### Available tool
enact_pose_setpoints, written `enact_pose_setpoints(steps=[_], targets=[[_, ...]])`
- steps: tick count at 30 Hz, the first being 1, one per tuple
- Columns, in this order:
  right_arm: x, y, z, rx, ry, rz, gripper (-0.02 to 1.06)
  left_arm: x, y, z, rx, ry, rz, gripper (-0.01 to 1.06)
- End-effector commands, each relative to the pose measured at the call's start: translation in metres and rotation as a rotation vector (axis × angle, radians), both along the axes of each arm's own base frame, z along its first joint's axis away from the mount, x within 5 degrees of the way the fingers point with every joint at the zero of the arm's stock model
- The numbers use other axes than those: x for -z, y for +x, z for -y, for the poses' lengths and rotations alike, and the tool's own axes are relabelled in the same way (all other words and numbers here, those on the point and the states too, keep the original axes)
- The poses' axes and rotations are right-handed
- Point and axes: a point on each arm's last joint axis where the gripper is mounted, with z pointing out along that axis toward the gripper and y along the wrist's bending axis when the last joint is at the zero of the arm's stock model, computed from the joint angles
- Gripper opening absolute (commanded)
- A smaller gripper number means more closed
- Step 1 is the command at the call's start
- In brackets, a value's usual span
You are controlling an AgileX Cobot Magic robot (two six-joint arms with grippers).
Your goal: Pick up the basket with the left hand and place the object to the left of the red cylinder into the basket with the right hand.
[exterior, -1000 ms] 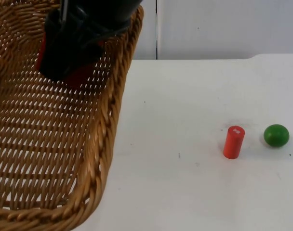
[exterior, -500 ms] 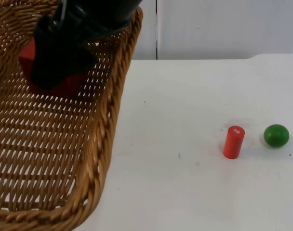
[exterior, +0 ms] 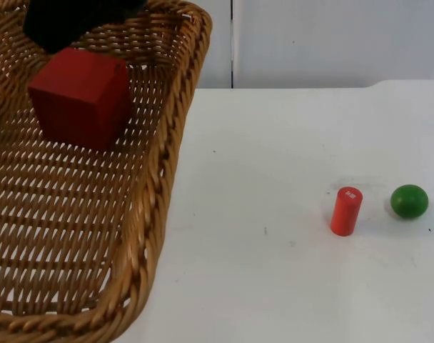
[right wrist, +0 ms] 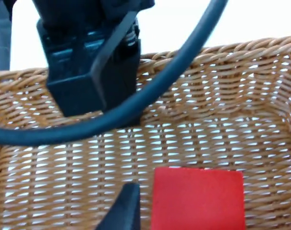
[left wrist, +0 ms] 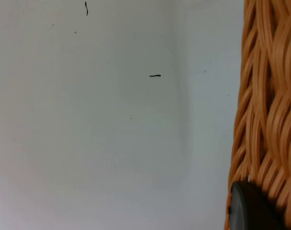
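Because the wicker basket [exterior: 156, 214] hangs above the white table top [exterior: 274, 271] by one rim alone, the main risk from here is a tilt. The load sits toward the far end, and any slip or swing of the holding arm could send it sliding over the weave or tip it out over the low wall. A second risk is the right arm's exit. If it leaves low or sideways it could catch the rim and jolt the basket.

Nearest the camera, the basket's front wall and floor carry nothing. To the side, on the table, the red cylinder [exterior: 346, 211] stands upright with a green ball [exterior: 409, 201] just beside it, both well apart from the basket.

Further in, the red cube [exterior: 80, 96] lies on the basket floor near the far end. This is the task's object and it looks delivered.

Just beyond the cube hovers the right gripper [exterior: 67, 21]. Its one visible finger [right wrist: 125, 211] stands beside the cube without touching it, so I judge it parted and empty.

At the left rim the left gripper [right wrist: 100, 96] is clamped on the wicker, carrying the basket.
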Motion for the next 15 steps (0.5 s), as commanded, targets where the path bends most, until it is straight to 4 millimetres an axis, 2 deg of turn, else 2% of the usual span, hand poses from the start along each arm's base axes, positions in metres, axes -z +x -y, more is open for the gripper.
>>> enact_pose_setpoints(steps=[1,7,15], targets=[[-0.007,-0.005,0.004,-0.009,-0.006,-0.006,0.92,-0.002,0.000,0.001,-0.009,-0.023,0.005,0.00],[-0.007,-0.006,0.008,0.008,-0.044,-0.025,0.92,-0.002,0.000,0.001,-0.008,-0.022,0.005,0.00],[-0.017,-0.009,0.021,0.061,-0.069,0.015,0.92,-0.002,0.000,0.001,-0.009,-0.021,0.006,0.00]])
